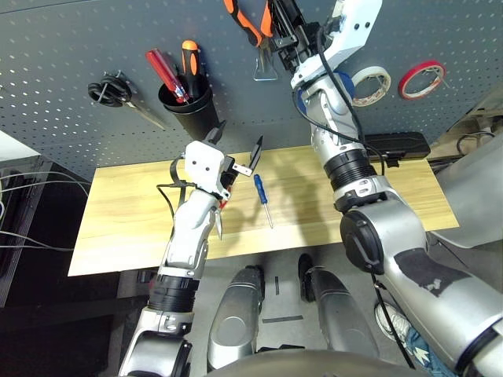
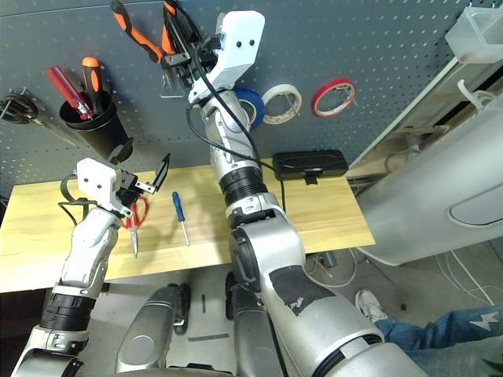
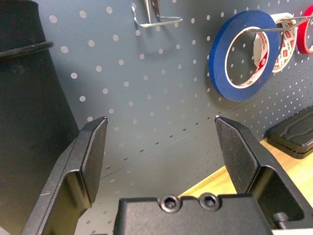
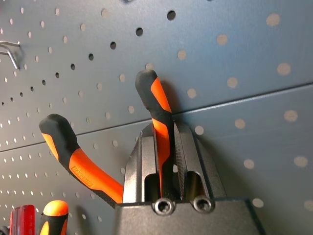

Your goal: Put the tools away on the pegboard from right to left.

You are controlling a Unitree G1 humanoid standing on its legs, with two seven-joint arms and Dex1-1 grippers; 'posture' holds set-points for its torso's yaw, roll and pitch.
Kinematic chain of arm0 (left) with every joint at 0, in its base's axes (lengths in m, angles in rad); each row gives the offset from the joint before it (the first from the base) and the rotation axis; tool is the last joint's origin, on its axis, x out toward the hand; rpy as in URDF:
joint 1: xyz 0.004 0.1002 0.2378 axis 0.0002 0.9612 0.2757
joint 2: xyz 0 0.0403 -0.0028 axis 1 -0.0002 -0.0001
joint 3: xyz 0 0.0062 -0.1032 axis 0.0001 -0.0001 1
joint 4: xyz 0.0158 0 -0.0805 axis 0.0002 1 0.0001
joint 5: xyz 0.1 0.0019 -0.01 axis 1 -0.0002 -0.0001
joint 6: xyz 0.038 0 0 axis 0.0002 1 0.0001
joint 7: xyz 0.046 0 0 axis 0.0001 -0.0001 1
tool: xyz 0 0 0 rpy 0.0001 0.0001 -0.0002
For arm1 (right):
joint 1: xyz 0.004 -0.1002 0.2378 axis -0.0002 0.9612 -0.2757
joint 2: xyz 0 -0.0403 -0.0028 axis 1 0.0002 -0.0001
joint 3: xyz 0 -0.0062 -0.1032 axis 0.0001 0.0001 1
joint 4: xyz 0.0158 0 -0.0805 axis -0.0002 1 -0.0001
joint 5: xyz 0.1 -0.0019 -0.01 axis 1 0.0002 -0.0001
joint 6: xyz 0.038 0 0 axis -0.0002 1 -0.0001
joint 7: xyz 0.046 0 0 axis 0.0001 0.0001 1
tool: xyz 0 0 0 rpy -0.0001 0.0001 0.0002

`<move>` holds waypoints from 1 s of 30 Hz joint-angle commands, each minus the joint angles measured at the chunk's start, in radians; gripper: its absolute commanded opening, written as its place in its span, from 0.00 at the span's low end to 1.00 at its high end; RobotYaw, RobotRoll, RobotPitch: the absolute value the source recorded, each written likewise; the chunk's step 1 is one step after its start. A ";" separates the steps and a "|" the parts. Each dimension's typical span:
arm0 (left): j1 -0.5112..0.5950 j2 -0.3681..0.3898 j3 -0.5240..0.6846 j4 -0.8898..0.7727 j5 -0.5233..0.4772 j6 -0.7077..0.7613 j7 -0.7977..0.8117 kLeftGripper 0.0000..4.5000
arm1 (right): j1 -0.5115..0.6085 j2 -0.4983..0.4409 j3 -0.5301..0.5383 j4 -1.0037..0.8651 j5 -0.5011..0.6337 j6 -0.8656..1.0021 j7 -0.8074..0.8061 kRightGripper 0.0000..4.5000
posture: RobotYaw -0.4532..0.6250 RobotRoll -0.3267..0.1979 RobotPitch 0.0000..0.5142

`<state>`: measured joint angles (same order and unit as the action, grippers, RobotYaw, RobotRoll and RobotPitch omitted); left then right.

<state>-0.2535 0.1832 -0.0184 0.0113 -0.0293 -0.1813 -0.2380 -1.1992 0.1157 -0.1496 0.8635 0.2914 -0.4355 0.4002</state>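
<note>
The orange-handled pliers [image 1: 245, 23] stand high against the pegboard [image 1: 94, 47], handles up, nose down in a wire hook [image 1: 265, 69]. My right gripper [image 4: 164, 142] is shut on one of the pliers' handles [image 4: 157, 105]. The wide blue tape roll [image 3: 243, 54] hangs on the pegboard, partly behind my right arm. On the wooden table [image 1: 126, 228] lies the small blue-handled screwdriver [image 1: 262, 196]. The red-handled scissors [image 2: 135, 216] lie next to it, partly under my left arm. My left gripper [image 1: 236, 141] hovers open above the table, with nothing between its fingers [image 3: 88, 156].
A black cup [image 1: 191, 106] on the pegboard holds a red and an orange-handled screwdriver. White tape [image 1: 371, 85] and red tape [image 1: 420, 78] hang right of the blue roll. A black ring-shaped thing [image 1: 110, 90] hangs at far left. A black case [image 1: 397, 145] sits at the table's back right.
</note>
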 commanded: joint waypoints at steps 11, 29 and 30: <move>0.014 -0.001 0.003 -0.009 -0.012 0.003 -0.007 1.00 | -0.002 0.042 0.011 -0.002 0.011 0.002 0.012 0.06 | 0.66 0.62 0.46; 0.014 -0.002 0.018 -0.044 -0.051 -0.002 -0.009 1.00 | 0.035 0.030 0.014 0.057 -0.011 -0.011 0.007 0.06 | 0.66 0.62 0.47; 0.015 -0.002 0.017 -0.044 -0.050 -0.001 -0.009 1.00 | 0.038 0.029 0.014 0.060 -0.013 -0.012 0.007 0.06 | 0.66 0.62 0.47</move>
<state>-0.2539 0.1794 -0.0040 -0.0214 -0.0781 -0.1815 -0.2412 -1.1799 0.1145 -0.1377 0.9139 0.2835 -0.4345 0.4085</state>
